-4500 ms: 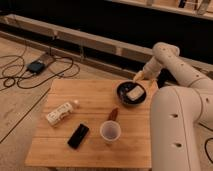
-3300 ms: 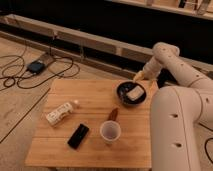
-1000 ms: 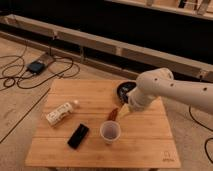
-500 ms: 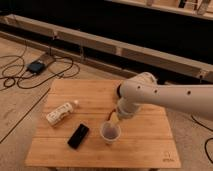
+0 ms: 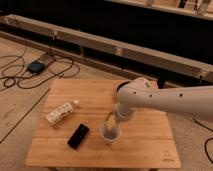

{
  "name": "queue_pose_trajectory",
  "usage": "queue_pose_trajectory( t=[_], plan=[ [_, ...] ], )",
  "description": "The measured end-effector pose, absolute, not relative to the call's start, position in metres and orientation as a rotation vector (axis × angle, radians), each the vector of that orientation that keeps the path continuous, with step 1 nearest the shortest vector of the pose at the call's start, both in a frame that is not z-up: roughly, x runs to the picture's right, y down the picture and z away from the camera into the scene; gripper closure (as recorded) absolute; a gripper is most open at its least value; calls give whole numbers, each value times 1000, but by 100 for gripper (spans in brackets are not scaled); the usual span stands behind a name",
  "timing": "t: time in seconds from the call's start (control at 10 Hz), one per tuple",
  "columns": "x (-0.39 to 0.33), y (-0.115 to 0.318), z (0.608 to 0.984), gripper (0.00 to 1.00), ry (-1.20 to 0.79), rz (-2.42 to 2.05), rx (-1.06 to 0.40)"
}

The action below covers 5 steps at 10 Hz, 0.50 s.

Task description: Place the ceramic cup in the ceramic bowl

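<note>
The ceramic cup (image 5: 110, 135) is small, pale and round, and stands upright on the wooden table (image 5: 65, 150) near the front middle. My gripper (image 5: 111, 122) hangs right over the cup's far rim at the end of the white arm (image 5: 150, 102), which reaches in from the right. The dark ceramic bowl is almost wholly hidden behind the arm. Only a dark sliver (image 5: 119, 89) shows at the back of the table.
A white plastic bottle with a label (image 5: 61, 112) lies on its side at the table's left. A flat black device (image 5: 78, 135) lies left of the cup. Cables and a small box (image 5: 36, 66) lie on the floor at the back left.
The arm has swung from the bowl at the back right to the front and left across the table. The gripper has moved over to the cup's rim. The cup, bottle and black device have not moved.
</note>
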<state>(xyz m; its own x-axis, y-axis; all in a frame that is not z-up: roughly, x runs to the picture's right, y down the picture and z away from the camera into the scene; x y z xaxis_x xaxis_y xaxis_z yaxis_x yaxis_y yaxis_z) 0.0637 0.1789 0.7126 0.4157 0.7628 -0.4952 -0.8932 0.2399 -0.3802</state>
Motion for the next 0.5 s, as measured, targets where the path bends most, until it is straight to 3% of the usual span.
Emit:
queue_pose_trajectory(
  t=[0.4, 0.5],
  plan=[
    [66, 205, 735, 35, 233, 1124, -689],
    [67, 210, 738, 42, 239, 1119, -691]
  ],
)
